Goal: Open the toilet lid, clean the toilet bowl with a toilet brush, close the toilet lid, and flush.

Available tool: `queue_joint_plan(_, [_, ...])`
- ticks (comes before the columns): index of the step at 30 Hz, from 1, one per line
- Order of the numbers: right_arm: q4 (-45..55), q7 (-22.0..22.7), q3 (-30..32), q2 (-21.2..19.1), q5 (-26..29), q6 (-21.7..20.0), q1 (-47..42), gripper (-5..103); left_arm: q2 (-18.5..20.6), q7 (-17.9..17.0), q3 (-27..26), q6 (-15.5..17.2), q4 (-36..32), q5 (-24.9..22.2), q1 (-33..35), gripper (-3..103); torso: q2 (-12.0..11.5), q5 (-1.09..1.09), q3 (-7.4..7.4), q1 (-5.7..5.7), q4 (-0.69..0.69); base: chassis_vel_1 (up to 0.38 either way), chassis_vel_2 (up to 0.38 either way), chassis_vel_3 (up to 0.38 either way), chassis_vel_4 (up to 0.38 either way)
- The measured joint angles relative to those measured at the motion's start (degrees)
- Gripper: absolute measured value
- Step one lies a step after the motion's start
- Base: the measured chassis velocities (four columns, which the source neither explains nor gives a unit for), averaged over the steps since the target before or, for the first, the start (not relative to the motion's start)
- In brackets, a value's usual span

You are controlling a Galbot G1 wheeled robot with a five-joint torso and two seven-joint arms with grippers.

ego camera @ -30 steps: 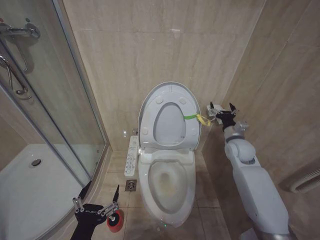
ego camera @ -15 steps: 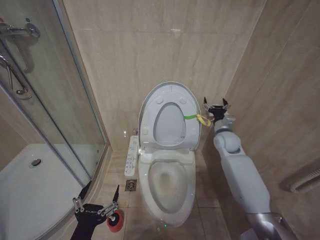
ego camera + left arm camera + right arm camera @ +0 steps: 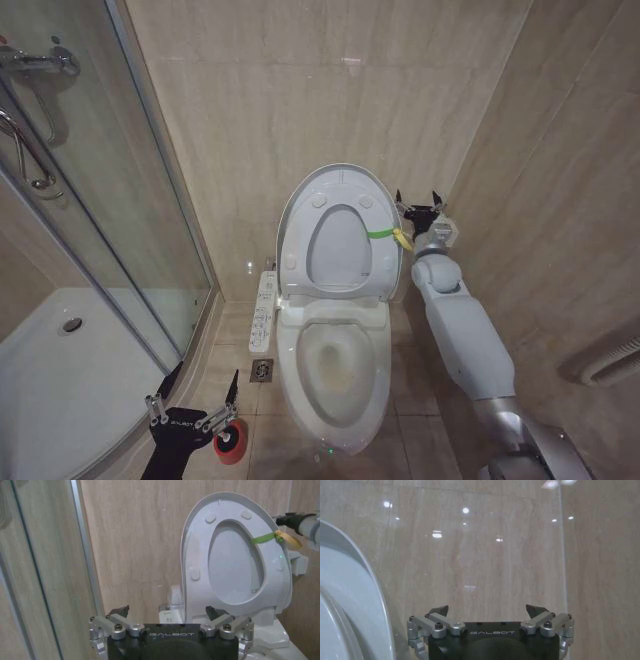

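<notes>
Because the toilet lid [image 3: 338,232] stood upright against the wall, a stiff, light, glossy shell, the yellow-green strap [image 3: 388,235] looked the surest hold; the right gripper [image 3: 419,209] hung open just beside it, nearer than a second before; the left gripper [image 3: 195,400] waited open by the red cup [image 3: 232,442].

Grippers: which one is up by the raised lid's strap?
The right gripper, open beside the yellow-green strap on the toilet lid. The left gripper hangs low, open, above the red cup holder.
</notes>
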Motion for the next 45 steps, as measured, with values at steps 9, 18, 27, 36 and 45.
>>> queue_joint_plan(9, [0.26, -0.62, -2.44, -0.75, 0.81, -0.41, 1.45, 100, 0.00, 0.00, 0.00, 0.00, 0.00, 0.00, 0.00, 99, 0.00, 0.00, 0.00, 0.00, 0.03, 0.000, 0.000, 0.000, 0.000])
queue_joint_plan(18, [12.23, -0.53, -1.36, -5.35, 5.21, -3.89, -6.80, 100, 0.01, 0.00, 0.00, 0.00, 0.00, 0.00, 0.00, 99, 0.00, 0.02, 0.00, -0.01, 0.03, 0.000, 0.000, 0.000, 0.000])
queue_joint_plan(27, [26.85, 0.55, 1.70, -8.62, 8.59, -6.65, -19.33, 100, 0.00, 0.00, 0.00, 0.00, 0.00, 0.00, 0.00, 99, 0.00, 0.00, 0.00, -0.01, 0.04, 0.000, 0.000, 0.000, 0.000])
queue_joint_plan(36, [36.05, 0.52, 4.87, -10.43, 9.30, -6.75, -31.60, 100, 0.01, 0.00, 0.00, 0.00, 0.00, 0.00, 0.00, 99, 0.00, 0.01, -0.01, -0.01, 0.03, 0.000, 0.000, 0.000, 0.000])
queue_joint_plan(45, [39.47, 0.24, 9.57, -9.47, 8.57, -3.13, -43.79, 100, 0.00, 0.00, 0.00, 0.00, 0.00, 0.00, 0.00, 99, 0.01, 0.01, 0.00, -0.01, 0.02, 0.000, 0.000, 0.000, 0.000])
